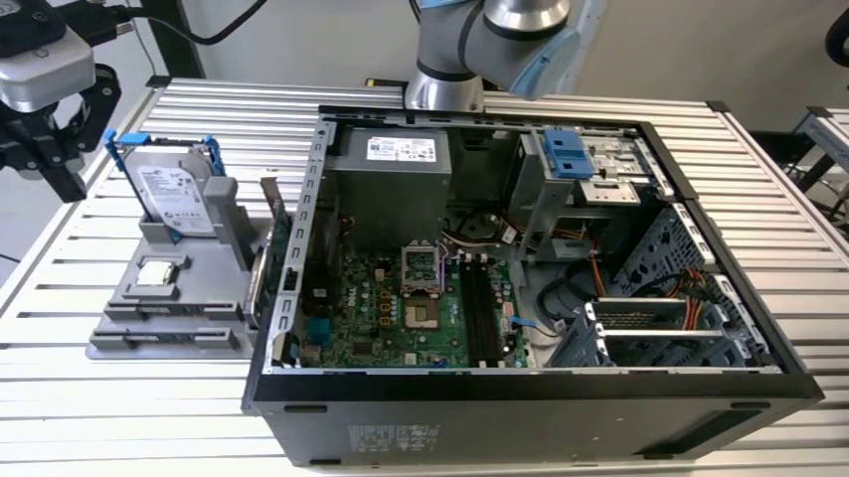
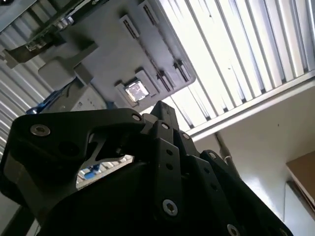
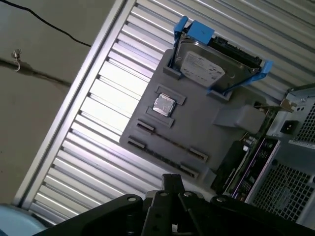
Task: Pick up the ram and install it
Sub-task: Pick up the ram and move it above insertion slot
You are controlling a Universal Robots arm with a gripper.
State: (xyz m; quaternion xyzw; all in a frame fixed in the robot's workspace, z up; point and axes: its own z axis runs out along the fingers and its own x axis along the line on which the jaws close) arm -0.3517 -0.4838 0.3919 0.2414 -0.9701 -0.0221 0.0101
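the gripper (image 3: 172,181), fingers pressed together on nothing, hung near the grey tray (image 3: 197,130); a hard drive (image 3: 206,69) stood upright on that tray.

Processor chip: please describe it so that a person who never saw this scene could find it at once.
On the slatted table, a grey holder sits at the exterior view's left of the open computer case. The chip lies flat on that holder, nearer the camera than the upright hard drive. It is small, square and silver; the drive is large and blue-framed.
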